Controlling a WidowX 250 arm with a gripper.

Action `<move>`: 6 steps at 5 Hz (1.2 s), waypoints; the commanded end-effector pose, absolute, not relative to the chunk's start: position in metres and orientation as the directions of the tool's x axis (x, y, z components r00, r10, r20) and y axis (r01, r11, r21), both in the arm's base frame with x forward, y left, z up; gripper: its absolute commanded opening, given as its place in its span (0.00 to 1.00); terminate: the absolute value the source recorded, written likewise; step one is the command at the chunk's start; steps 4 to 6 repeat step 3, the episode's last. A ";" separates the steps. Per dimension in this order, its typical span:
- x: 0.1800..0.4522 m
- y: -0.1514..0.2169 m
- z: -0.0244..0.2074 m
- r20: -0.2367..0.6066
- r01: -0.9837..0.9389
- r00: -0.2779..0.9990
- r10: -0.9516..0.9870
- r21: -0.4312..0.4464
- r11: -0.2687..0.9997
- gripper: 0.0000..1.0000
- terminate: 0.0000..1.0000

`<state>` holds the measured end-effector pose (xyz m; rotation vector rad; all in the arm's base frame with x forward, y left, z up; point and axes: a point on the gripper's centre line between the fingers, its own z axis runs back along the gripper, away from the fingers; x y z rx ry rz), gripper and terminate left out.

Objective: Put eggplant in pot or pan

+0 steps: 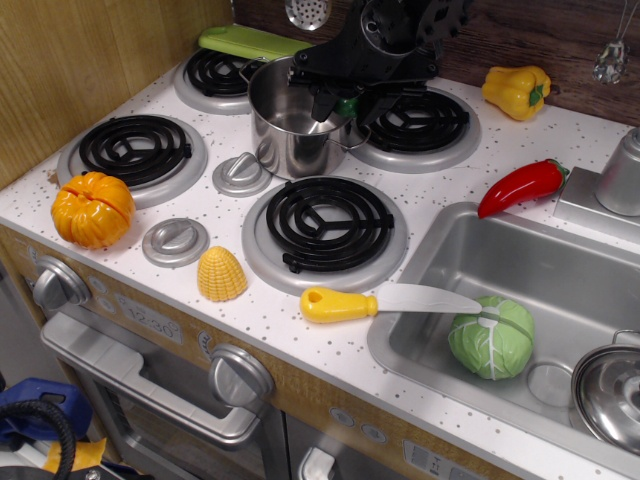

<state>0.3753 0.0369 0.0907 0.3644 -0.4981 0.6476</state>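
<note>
Directly below the end effector (338, 103) stands the pot (296, 125), its mouth open upward; the black fingers hang over the pot's right rim, above the interior; between them a small patch of green shows, judged to be the stem cap of the eggplant (346, 103); the purple body is hidden by the fingers, so its long axis cannot be told; the end effector appears pressed together on that item, though the contact itself is obscured. The relation that governs the coming move: the pot's opening lies just beneath and slightly to the left of the end effector, so a short descent or release there is judged sufficient; the rim beneath the fingers is the hazard. On the front panel of the stove (300, 330), faint digits are printed, not legible; no brand is visible.
</note>
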 end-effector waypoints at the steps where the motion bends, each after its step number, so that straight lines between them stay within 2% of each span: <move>1: 0.387 0.060 0.107 0.524 -0.657 0.672 0.524 0.096 0.747 1.00 0.00; 2: 0.387 0.060 0.107 0.524 -0.657 0.672 0.524 0.096 0.747 1.00 0.00; 3: 0.387 0.060 0.107 0.524 -0.657 0.672 0.524 0.096 0.747 1.00 1.00; 6: 0.387 0.060 0.107 0.524 -0.657 0.672 0.524 0.096 0.747 1.00 1.00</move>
